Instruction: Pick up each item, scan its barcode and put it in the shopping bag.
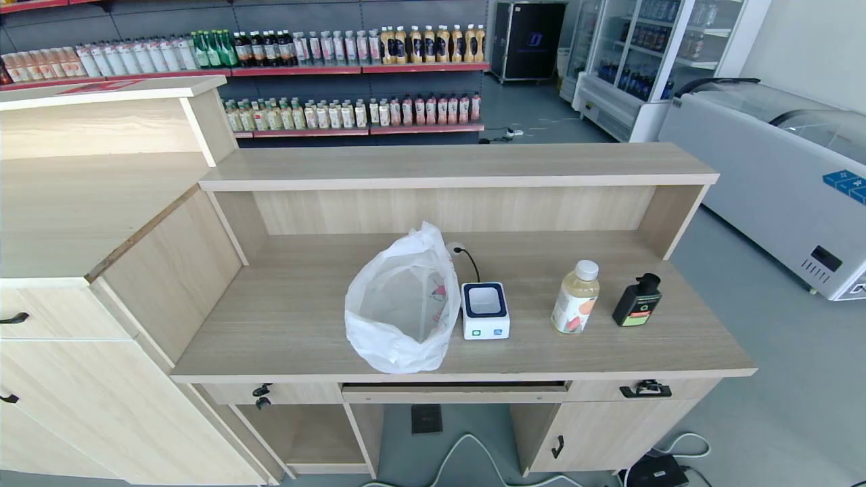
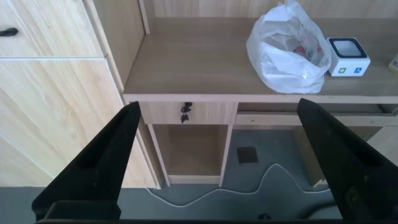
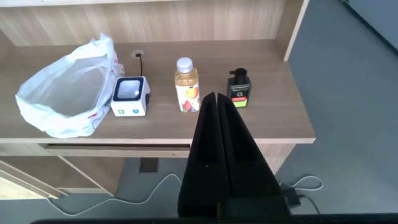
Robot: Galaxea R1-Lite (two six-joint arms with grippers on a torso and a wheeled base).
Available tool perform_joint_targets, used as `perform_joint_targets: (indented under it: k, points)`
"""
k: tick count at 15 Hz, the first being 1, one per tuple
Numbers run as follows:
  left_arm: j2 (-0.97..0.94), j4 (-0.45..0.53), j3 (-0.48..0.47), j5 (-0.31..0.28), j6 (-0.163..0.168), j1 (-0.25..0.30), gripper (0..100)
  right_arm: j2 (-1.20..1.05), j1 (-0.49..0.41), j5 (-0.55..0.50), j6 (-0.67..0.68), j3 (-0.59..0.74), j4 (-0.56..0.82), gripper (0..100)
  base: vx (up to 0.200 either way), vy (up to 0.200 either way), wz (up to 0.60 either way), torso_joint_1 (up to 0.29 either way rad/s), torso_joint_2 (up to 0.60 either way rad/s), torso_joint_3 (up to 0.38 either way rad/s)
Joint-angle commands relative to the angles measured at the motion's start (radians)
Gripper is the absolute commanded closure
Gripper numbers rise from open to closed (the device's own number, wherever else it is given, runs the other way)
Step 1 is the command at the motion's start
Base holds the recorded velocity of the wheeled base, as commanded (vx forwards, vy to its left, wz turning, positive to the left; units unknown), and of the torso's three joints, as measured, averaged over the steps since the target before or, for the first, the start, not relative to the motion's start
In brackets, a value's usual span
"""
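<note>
Shop counter (image 1: 284, 318), wood top. R gripper (image 3: 216, 97) pinched together, empty. Juice bottle (image 3: 186, 93) nearest ahead, upright; pump bottle (image 3: 238, 91) just beside it. Juice prob. full, stiff, slick label: grip mid-body. Scanner (image 3: 129, 97), bag (image 3: 62, 99) farther off. L gripper (image 2: 217, 106) spread wide, empty.

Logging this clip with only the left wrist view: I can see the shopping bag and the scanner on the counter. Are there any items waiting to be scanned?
Observer: Yes. A juice bottle with a white cap stands upright on the robot's right of the scanner.
Operator: Is that the only one?
Observer: No. A black pump bottle stands further right, apart from the juice bottle.
Operator: Is the right arm holding anything?
Observer: No. The right pincer is shut with nothing in it, short of the counter.
</note>
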Motion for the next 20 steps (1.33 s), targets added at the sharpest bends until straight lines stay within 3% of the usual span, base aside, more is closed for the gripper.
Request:
perform_joint_targets:
  k: [1,2,6,9,12,16,17,20]
  points:
    - [0.0,0.0,0.0,0.0,0.0,0.001,0,0.146,0.0,0.001,-0.012,0.042,-0.057,100,0.0,0.0,0.0,0.0,0.0,0.0]
    - [0.0,0.0,0.0,0.001,0.0,0.001,0,0.175,0.0,0.001,-0.016,0.068,-0.103,0,0.0,0.0,0.0,0.0,0.0,0.0]
    - [0.0,0.0,0.0,0.001,0.0,0.001,0,0.308,-0.058,0.003,0.014,0.091,-0.137,0,0.0,0.0,0.0,0.0,0.0,0.0]
    - [0.0,0.0,0.0,0.001,0.0,0.001,0,0.515,-0.076,0.003,0.06,0.099,-0.342,0,0.0,0.0,0.0,0.0,0.0,0.0]
    - [0.0,0.0,0.0,0.001,0.0,0.001,0,0.779,-0.133,0.004,0.013,0.098,-0.606,0,0.0,0.0,0.0,0.0,0.0,0.0]
    - [0.0,0.0,0.0,0.001,0.0,0.001,0,0.979,-0.133,0.004,0.014,0.088,-0.767,0,0.0,0.0,0.0,0.0,0.0,0.0]
    - [0.0,0.0,0.0,0.001,0.0,0.001,0,1.083,-0.135,0.006,0.017,0.05,-0.864,0,0.0,0.0,0.0,0.0,0.0,0.0]
    - [0.0,0.0,0.0,0.0,0.0,0.001,0,1.207,-0.128,0.033,0.01,-0.027,-0.884,0,0.0,0.0,0.0,0.0,0.0,0.0]
